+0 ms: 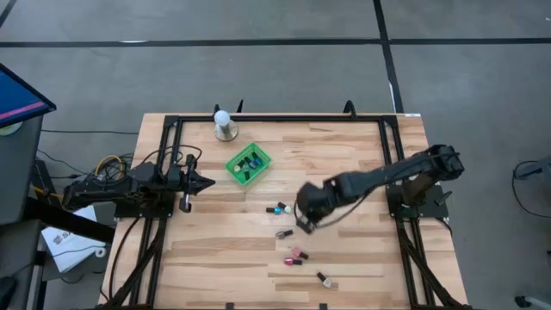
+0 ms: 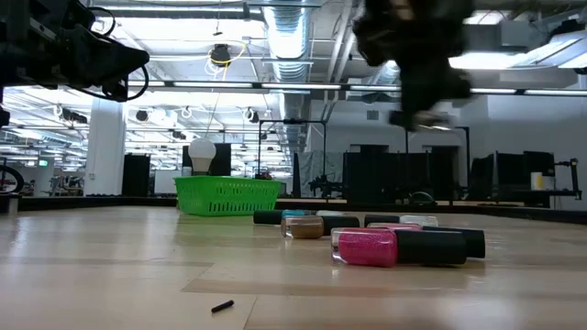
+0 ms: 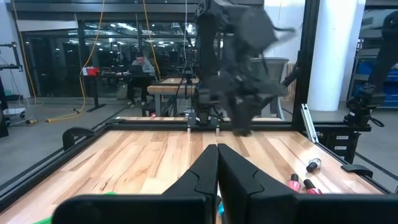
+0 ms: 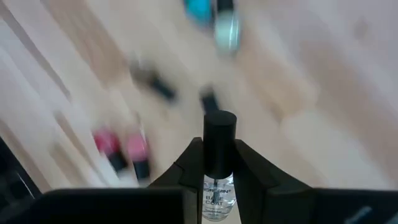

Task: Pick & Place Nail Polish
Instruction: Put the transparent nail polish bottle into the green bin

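Wooden table (image 1: 344, 164), scattered with small nail polish bottles. Green mesh basket (image 1: 248, 164) toward the left side, holding several more. Right end effector (image 4: 219, 174) above mid-table, clamped on a clear nail polish bottle (image 4: 218, 165) with a black cap and printed label, held roughly level between the fingers. Label and grip visible only in the right wrist view; overhead, just a dark blur, bottle possibly hidden. Left end effector (image 3: 217, 168) fully closed, empty, beside the basket. Pink bottles (image 2: 367, 247) lying flat near the front edge.

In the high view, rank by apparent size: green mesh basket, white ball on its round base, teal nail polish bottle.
1. Green mesh basket, clearly largest.
2. White ball on its round base.
3. Teal nail polish bottle, smallest.
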